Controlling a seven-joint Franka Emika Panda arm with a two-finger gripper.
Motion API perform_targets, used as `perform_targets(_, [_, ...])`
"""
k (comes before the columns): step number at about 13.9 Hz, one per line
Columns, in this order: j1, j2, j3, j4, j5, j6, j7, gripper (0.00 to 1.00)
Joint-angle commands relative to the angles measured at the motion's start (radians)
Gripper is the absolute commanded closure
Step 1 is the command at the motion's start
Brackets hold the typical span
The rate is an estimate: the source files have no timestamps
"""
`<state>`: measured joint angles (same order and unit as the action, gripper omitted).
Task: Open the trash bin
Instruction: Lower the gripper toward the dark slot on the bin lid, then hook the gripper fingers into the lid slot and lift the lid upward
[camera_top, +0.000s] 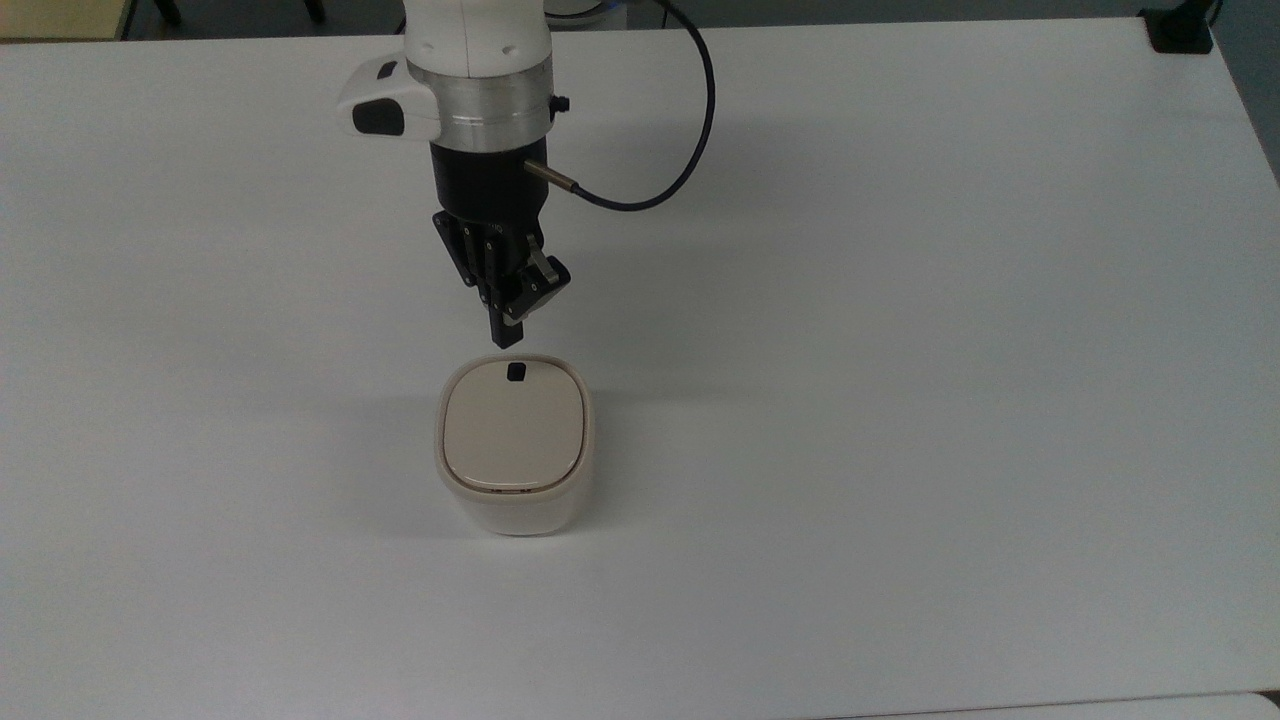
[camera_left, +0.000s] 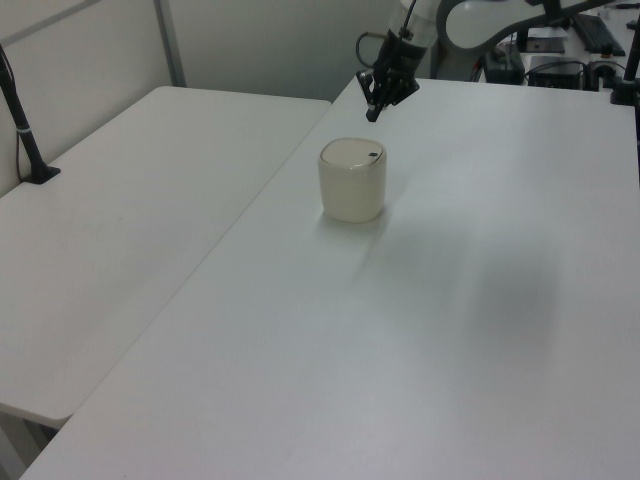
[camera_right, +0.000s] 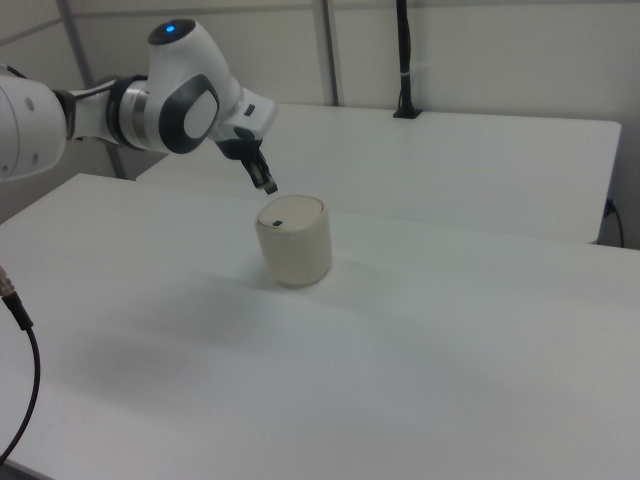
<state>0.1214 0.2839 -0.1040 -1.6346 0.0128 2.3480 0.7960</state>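
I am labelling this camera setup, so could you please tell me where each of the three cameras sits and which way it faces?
Top view: high above, looking steeply down on the table; arm enters from the top edge, gripper just short of the trash bin.
Left view: raised at the table's far end, facing the robot across the trash bin; wrist and gripper at top.
Right view: lower, beside the robot, looking across the trash bin; arm comes from the right view's left.
All three share the bin's black button.
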Motion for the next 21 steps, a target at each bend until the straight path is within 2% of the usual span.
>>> perform_targets(1, [0.006,0.026,-0.005,-0.016,-0.043,0.028,0.026,1.00])
perform_targets(11, [0.014,0.067,-0.003,-0.059,-0.079,0.093,0.028,1.00])
perform_targets(16, [0.026,0.078,-0.002,-0.074,-0.123,0.093,0.029,1.00])
perform_targets(21, [0.023,0.068,-0.002,-0.068,-0.117,0.090,0.035,1.00])
